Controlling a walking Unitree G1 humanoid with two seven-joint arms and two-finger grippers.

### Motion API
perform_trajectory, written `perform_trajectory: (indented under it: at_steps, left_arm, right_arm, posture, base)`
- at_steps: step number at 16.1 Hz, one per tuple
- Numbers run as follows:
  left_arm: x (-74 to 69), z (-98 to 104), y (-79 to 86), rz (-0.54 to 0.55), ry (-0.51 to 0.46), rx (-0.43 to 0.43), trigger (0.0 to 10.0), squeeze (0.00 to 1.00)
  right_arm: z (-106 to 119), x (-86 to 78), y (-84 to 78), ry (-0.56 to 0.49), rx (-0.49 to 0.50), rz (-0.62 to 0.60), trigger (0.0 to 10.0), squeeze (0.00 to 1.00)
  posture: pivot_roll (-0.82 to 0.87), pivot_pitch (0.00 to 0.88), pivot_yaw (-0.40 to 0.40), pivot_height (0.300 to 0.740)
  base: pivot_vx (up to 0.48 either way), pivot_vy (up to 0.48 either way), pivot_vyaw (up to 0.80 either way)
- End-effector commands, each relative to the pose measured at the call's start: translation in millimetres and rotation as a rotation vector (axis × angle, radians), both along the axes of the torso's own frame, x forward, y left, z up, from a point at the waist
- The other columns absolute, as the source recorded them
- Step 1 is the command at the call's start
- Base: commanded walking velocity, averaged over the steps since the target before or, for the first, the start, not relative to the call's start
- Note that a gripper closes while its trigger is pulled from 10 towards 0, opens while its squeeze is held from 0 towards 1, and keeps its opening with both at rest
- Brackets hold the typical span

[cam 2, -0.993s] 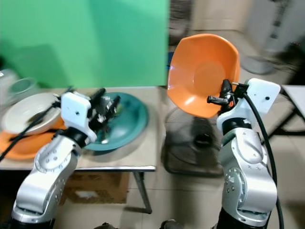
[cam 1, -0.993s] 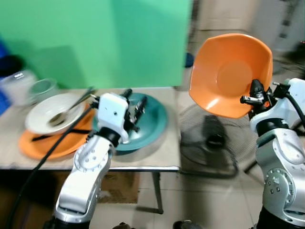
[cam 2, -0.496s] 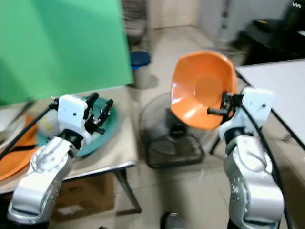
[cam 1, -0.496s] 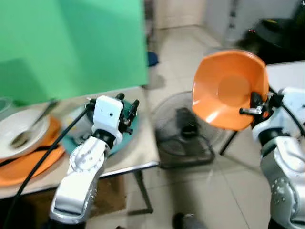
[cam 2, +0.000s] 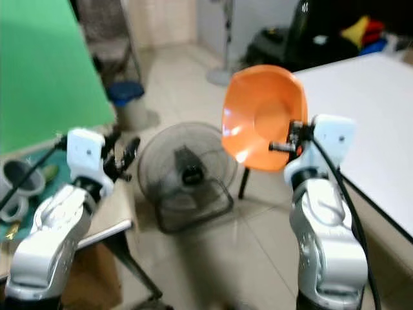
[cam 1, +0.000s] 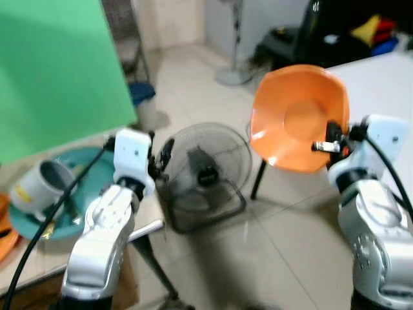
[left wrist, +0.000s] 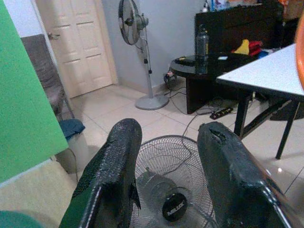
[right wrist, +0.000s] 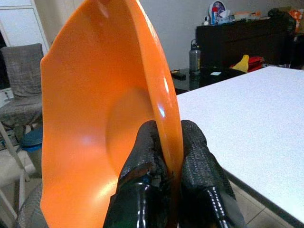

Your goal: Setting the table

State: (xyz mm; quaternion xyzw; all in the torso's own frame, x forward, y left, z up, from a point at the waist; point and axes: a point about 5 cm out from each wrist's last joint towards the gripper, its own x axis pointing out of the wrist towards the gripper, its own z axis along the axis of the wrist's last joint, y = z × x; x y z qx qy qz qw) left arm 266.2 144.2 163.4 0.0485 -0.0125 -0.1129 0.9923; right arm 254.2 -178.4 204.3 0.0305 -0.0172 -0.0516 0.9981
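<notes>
The whole picture has slid since a second ago, so the robot is turning, not the things. The first surface (cam 1: 45,248) with the dishes sat in the middle before; now it is down at the lower left of the left eye view. The teal plate (cam 1: 71,194) and a grey cup (cam 1: 40,183) lying on it are near the edge there. A white table (cam 2: 377,123) has come in at the right side of the frame.

The right gripper (cam 1: 330,143) holds the orange bowl (cam 1: 298,116) up in the air, upper right of the middle. Its jaws pinch the bowl's rim tight, one finger (right wrist: 142,156) inside and one outside. The bowl stands on its edge, open side facing the robot.

The left gripper (cam 1: 160,158) is up by the first surface's corner, with its jaws wide apart and nothing in them. A floor fan (cam 1: 203,174) sits on the tiles between the two arms.

I think the robot is carrying the bowl over to the white table to set it down there. The bowl is not down yet.
</notes>
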Motion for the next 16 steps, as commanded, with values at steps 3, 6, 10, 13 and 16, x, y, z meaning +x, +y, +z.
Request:
perform_trajectory:
  at_steps: [3,6,10,13,16]
  left_arm:
    - [9.1,1,0.1,0.036,-0.025,0.025,10.0,0.00]
    - [14.8,6,-2.1,0.001,-0.030,-0.011,10.0,0.00]
    - [17.8,8,-5.3,-0.042,-0.039,-0.004,10.0,0.00]
    - [21.0,7,-5.9,-0.049,-0.039,-0.006,10.0,0.00]
    - [21.1,6,-7.3,-0.053,-0.040,-0.013,10.0,0.00]
  right_arm:
    - [3,6.6,-2.3,-0.015,0.008,-0.044,10.0,0.00]
    - [-6,8.3,-0.2,0.030,0.011,-0.051,10.0,0.00]
    - [-3,10.7,0.6,0.018,0.010,-0.034,10.0,0.00]
    - [0,12.1,2.9,0.006,-0.010,-0.004,10.0,0.00]
    - [2,14.9,2.2,0.001,-0.019,0.014,10.0,0.00]
  posture:
    - [0.04,0.000,0.055,0.727]
    - [0.04,0.000,0.066,0.727]
    - [0.01,0.000,0.077,0.727]
    - [0.01,0.000,0.070,0.727]
    - [0.01,0.000,0.053,0.727]
  base:
    - [0.000,0.000,-0.80]
    - [0.000,0.000,-0.80]
    - [0.129,0.000,-0.54]
    - [0.266,0.000,0.00]
    - [0.265,0.000,0.00]
